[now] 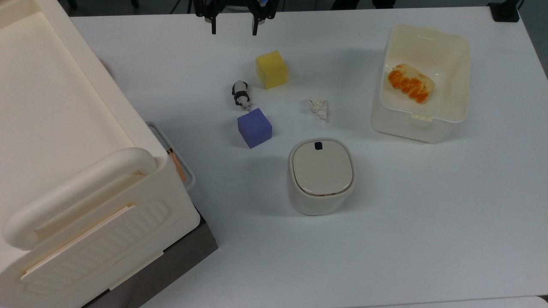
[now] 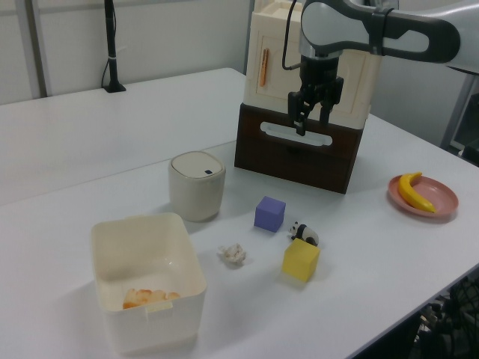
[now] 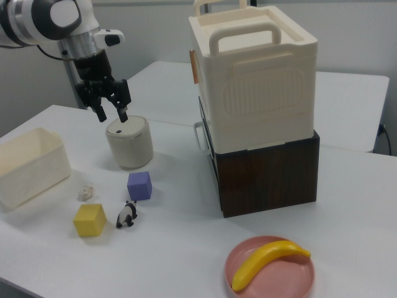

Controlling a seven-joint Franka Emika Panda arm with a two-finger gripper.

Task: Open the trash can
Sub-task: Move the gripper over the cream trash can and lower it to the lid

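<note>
Top view places the small cream-beige rounded-square plastic trash can (image 1: 321, 176) near the middle of the white counter (image 1: 428, 222), lid shut flat, its small dark button (image 1: 318, 146) at the rim edge facing the crumpled white paper. The black two-finger pincer (image 1: 233, 25) hangs at the counter's far edge, fingers apart and holding nothing, well apart from the can.

Handling judgement: the can looks light, rigid and smooth-walled, so a sideways shove would likely slide it; a downward press on the button is the sensible contact, not a grip on the lid rim.

Containers: the translucent rectangular plastic tub (image 1: 449, 124), at the top view's right, holds an orange-and-cream bread-like item (image 1: 410, 83). A pink round plate (image 3: 245, 267) carries a yellow banana (image 3: 268, 257) in the right view. The large cream crate with a handle (image 1: 77, 141) sits on a dark brown box (image 3: 267, 174); its contents are hidden, as are the can's.
</note>
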